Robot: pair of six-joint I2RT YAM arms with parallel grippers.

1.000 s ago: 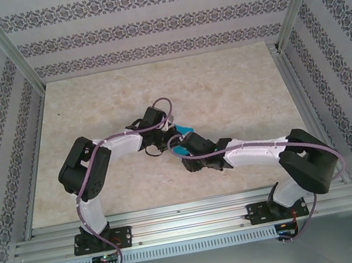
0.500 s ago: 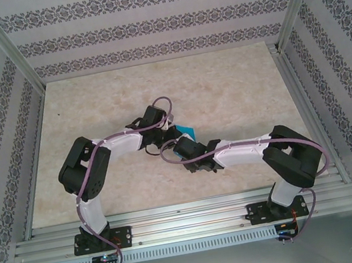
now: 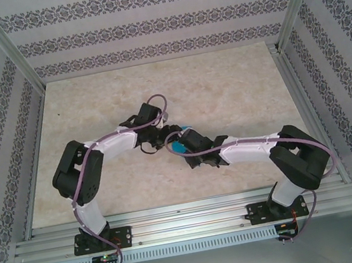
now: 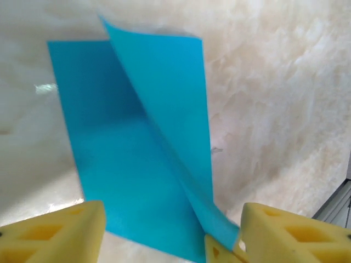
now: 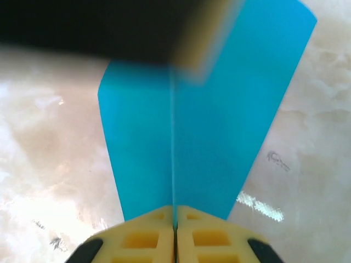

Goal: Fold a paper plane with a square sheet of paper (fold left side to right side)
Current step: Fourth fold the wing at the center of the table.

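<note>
The square sheet of paper is bright cyan and lies on the marble table, bent along one line, with one half flat and the other half standing up as a flap. It is a bent sheet, not a paper plane. My right gripper is shut on the near edge of the raised flap. Its yellow fingertip shows in the left wrist view, pinching that corner. My left gripper is open, its fingers wide apart on either side of the sheet and off it. From above, both grippers meet over the paper at mid-table.
The marble tabletop stretches around the paper, bounded by aluminium rails at the near edge and patterned walls on three sides. The two arms meet close together at the centre.
My left gripper has opened and let go of the paper. My right gripper has closed on the raised flap's edge. Both arms shifted slightly at the centre.
</note>
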